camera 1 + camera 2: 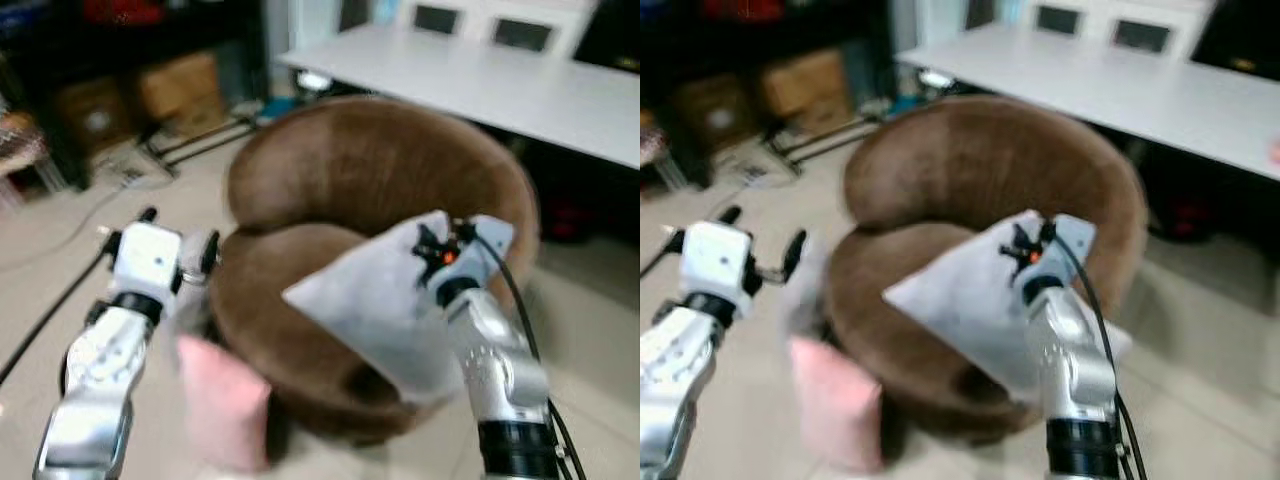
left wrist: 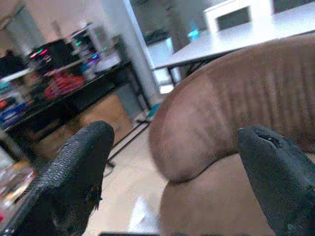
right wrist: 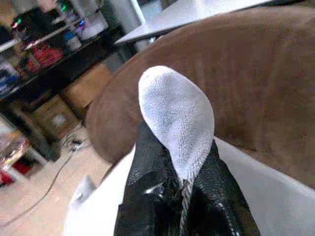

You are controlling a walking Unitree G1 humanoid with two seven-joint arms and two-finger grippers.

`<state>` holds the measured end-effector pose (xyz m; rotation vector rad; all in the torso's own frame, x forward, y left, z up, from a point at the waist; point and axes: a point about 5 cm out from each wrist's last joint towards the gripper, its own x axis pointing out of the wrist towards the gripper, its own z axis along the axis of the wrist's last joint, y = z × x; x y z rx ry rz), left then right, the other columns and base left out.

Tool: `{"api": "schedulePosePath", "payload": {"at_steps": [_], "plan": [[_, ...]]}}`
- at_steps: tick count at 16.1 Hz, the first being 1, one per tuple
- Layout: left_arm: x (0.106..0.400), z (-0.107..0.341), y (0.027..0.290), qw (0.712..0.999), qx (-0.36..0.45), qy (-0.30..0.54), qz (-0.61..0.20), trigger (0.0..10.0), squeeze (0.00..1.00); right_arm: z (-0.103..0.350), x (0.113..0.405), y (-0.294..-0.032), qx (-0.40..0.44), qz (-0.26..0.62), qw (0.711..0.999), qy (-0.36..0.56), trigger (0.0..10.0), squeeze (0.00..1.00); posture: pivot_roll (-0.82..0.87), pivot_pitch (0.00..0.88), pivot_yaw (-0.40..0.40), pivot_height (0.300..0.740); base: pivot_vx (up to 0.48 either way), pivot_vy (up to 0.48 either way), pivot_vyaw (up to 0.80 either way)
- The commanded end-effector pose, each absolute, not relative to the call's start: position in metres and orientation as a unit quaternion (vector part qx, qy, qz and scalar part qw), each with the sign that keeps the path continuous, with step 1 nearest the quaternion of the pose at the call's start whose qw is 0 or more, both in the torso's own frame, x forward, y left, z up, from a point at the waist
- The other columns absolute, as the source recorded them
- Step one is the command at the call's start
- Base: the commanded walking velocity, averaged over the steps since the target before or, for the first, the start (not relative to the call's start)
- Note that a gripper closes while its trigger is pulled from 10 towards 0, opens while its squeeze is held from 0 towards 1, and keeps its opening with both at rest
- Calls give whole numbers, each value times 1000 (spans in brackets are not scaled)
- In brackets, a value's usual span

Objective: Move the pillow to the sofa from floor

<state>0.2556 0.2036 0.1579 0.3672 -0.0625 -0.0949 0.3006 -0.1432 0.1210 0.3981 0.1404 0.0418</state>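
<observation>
The white pillow (image 1: 385,305) is hanging in the air, pinched by one corner between the pressed-together fingers of the right gripper (image 3: 179,162), and its body is drooping below and to the left of that gripper, over the front of the seat of the brown round sofa (image 1: 380,170). It is looking light and soft: the corner is bunching into a small rounded tuft above the fingertips, so the grip is resting on fabric and a little filling. A hold that shallow is likely to slip if swung; taking more of the corner, or supporting the underside, would probably be safer.

The left gripper (image 2: 172,167) is hovering with its fingers spread wide and holding nothing, level with the right gripper and off to its left, facing the sofa's backrest. Below the left gripper a pink cushion (image 1: 222,400) is leaning against the sofa's base on the pale tiled floor (image 1: 60,270). Beyond both grippers a white table (image 1: 500,80) is standing behind the sofa, with dark shelving (image 2: 59,98) and cardboard boxes (image 1: 180,85) further left.
</observation>
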Motion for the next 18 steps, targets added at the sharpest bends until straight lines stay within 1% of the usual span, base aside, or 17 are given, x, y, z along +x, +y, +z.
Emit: {"api": "schedulePosePath", "payload": {"at_steps": [1,3,11,14,17,18], "plan": [[258,160,196,981,182,-41,-59,10000,0,138,304,-153,199,17,979,26,10000,0,12,0,2,740,304,0,0],[258,161,196,981,182,-42,-58,10000,0,143,305,-149,202,40,978,17,10000,0,12,0,2,740,300,0,0],[260,161,197,980,185,-44,-56,10000,0,143,307,-149,198,52,979,16,10000,0,15,0,-6,740,301,0,0],[261,163,197,979,190,-46,-59,10000,0,149,306,-145,196,85,977,16,10000,0,17,0,-8,740,301,0,0],[265,163,192,972,199,-27,-118,10000,0,160,307,-133,193,134,972,19,10000,0,24,0,-13,740,0,0,0],[267,163,188,966,203,-21,-160,10000,0,164,310,-124,191,148,970,28,10000,0,26,0,-14,740,0,0,0]]}}
